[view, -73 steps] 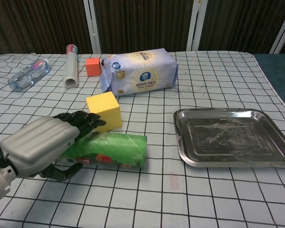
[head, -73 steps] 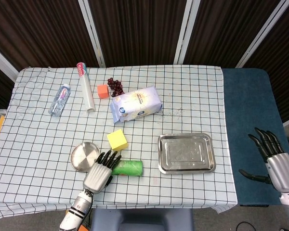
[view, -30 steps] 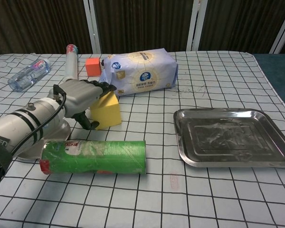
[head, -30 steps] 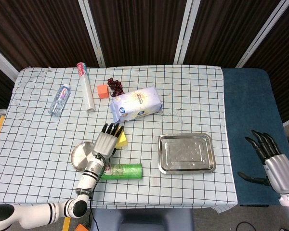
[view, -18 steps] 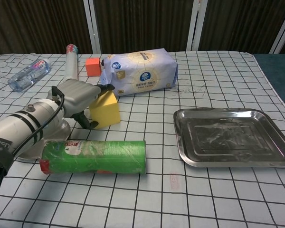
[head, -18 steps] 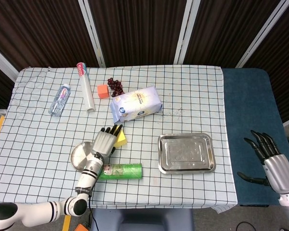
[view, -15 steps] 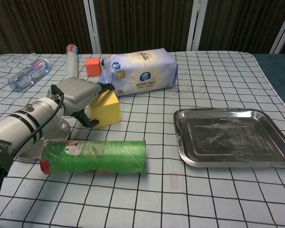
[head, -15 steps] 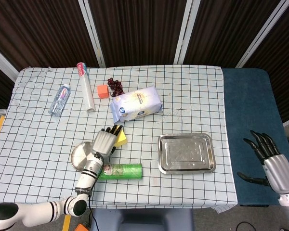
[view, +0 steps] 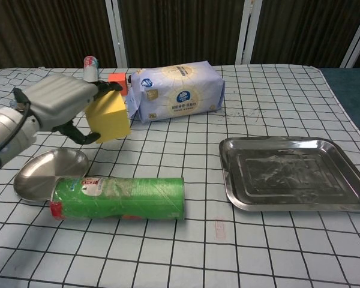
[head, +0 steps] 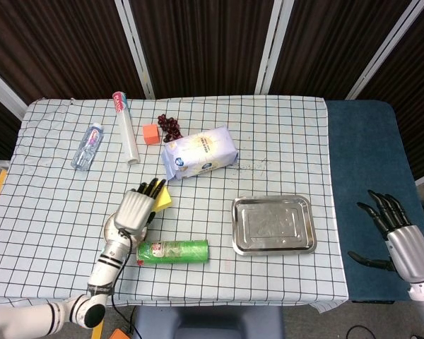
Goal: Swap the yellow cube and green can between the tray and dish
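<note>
My left hand [view: 60, 102] [head: 136, 207] grips the yellow cube [view: 108, 117] [head: 162, 199] and holds it in the air, to the right of and slightly beyond the round metal dish [view: 39, 174] [head: 110, 230]. The green can [view: 120, 198] [head: 173, 250] lies on its side on the checked cloth, just in front of the dish. The rectangular metal tray [view: 294, 174] [head: 273, 224] sits to the right with nothing in it. My right hand [head: 399, 236] hangs off the table's right side over the blue surface, fingers spread and holding nothing.
A white and blue soft pack [view: 175, 91] [head: 199, 152] lies behind the cube. An orange block [head: 150, 133], dark grapes [head: 171, 127], a white tube [head: 125, 127] and a plastic bottle [head: 87, 147] lie at the back left.
My left hand has lifted the yellow cube off the cloth and carried it left and up, towards the dish. The dish now shows beneath the hand. The can has stayed put.
</note>
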Robot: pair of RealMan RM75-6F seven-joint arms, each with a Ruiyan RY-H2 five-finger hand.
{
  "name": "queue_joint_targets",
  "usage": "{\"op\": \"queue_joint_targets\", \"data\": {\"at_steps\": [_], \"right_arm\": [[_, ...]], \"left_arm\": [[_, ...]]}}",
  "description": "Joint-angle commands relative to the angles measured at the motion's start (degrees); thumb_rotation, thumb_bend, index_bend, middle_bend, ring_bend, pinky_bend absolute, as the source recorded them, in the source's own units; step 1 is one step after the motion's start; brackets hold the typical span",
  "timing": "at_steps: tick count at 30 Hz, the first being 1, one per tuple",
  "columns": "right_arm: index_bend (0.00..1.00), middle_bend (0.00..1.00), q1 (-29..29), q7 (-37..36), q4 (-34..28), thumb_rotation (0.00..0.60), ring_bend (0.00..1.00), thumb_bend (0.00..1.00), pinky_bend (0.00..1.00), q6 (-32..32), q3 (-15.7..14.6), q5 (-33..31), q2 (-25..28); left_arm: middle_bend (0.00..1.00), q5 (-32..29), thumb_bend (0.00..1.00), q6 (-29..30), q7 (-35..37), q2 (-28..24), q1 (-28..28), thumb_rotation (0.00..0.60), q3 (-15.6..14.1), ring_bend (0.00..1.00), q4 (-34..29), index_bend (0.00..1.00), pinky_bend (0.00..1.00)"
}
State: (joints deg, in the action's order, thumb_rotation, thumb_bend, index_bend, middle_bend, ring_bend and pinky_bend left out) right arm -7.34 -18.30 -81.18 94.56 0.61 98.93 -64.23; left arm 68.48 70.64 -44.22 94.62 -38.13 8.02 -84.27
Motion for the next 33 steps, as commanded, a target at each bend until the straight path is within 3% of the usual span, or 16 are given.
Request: {"op": "queue_joint_targets", "data": {"at_steps": [1, 8, 16, 19, 22, 30, 33], "right_arm": [[0.25, 0.02, -0.1, 0.3, 0.0, 0.6, 0.0, 0.08, 0.03, -0.2, 0.0, 0.0, -0.1], [0.25, 0.02, -0.3, 1.0, 0.0, 0.6, 0.0, 0.08, 0.03, -0.9, 0.0, -0.2, -0.4], [0.25, 0.02, -0.5, 1.0, -0.1, 0.6, 0.0, 0.08, 0.03, -1.2, 0.1, -0.3, -0.4], [0.25, 0.02, -0.4, 0.8, -0.1, 0.6, 0.0, 0.08, 0.03, -1.1, 0.2, -0.4, -0.4], [0.25, 0.03, -0.4, 0.7, 0.0, 0.6, 0.0, 0.08, 0.03, -0.9, 0.2, -0.3, -0.5], [0.25, 0.03, -0.4, 0.9, 0.0, 0.6, 0.0, 0.08, 0.03, -1.2, 0.0, -0.2, -0.6], [0.25, 0.03, -0.5, 1.0, 0.0, 0.6, 0.0, 0.08, 0.03, -1.3, 0.0, -0.2, -0.6]], "left_arm": [[0.54, 2.2, 0.45, 3.6, -0.9, -5.7, 4.3, 0.6, -4.0, 0.56, -5.6, 0.38, 0.66], [0.54, 4.4, 0.45, 6.7, 1.9, -8.2, 9.0, 0.6, -7.6, 0.56, -8.1, 0.38, 0.66], [0.49, 4.1, 0.45, 5.0, 2.9, -6.4, 10.3, 0.6, -8.2, 0.52, -5.5, 0.36, 0.64], [0.43, 4.5, 0.45, 5.1, 2.2, -6.5, 10.8, 0.6, -8.5, 0.45, -5.5, 0.31, 0.59], [0.37, 4.7, 0.45, 5.2, 1.8, -7.0, 11.5, 0.6, -8.9, 0.38, -5.9, 0.26, 0.48], [0.07, 2.8, 0.41, 4.1, 0.7, -9.5, 12.6, 0.6, -8.9, 0.07, -10.4, 0.03, 0.27], [0.02, 2.6, 0.4, 3.4, 0.6, -10.6, 12.8, 0.6, -9.2, 0.01, -12.3, 0.0, 0.17]]}}
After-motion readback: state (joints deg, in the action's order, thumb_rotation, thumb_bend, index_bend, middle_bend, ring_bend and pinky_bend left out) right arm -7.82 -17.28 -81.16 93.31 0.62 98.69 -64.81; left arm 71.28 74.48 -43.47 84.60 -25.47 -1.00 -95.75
